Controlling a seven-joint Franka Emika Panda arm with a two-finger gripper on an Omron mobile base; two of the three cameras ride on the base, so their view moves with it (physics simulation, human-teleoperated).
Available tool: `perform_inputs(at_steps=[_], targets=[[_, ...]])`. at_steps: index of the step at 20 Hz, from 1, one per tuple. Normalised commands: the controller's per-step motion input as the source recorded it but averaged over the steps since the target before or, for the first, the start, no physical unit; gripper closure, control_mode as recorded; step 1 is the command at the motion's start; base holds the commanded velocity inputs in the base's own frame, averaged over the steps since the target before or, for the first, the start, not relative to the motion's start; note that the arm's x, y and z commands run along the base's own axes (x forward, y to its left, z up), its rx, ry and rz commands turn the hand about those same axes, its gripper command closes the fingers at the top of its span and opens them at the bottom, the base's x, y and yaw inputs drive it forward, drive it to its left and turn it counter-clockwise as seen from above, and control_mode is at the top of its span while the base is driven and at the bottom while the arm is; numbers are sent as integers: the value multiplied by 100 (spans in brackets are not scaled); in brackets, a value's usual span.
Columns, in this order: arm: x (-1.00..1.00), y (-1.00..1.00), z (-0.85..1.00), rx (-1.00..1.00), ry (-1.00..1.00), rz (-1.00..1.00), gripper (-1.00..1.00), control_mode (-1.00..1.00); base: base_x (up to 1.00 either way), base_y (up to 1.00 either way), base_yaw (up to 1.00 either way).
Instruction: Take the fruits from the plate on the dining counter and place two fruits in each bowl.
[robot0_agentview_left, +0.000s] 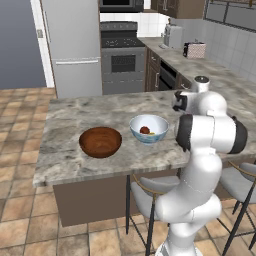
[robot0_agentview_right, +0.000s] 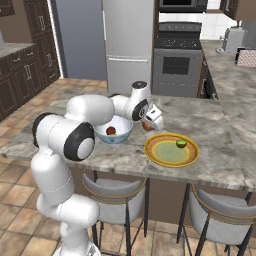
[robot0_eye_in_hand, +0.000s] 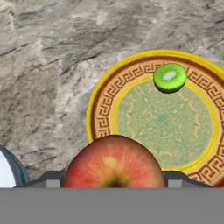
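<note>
End effector (robot0_agentview_right: 148, 125) clamping reddish-peach fruit (robot0_eye_in_hand: 114, 162), fingertips hidden, white bowl (robot0_eye_in_hand: 6, 170) cut off

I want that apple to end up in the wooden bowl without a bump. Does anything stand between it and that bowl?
Yes: the white bowl sits on the dining counter between them. The pincer holds the reddish-peach apple on that bowl's plate side; the brown bowl lies beyond, so the apple must pass over or around.
</note>
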Motion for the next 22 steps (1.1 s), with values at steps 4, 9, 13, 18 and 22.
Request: perform_inputs(at_steps=[4,9,13,18,22], targets=[[-19,29,32,0,4,10,100,-100,0,0,0],[-26,28,7,1,5,14,100,-100,0,0,0],[-34,68,0,1,0,27,100,-100,0,0,0],[-6,80,25,1,17,27,100,-100,0,0,0],[-11,90,16,0,18,25,100,-100,0,0,0]])
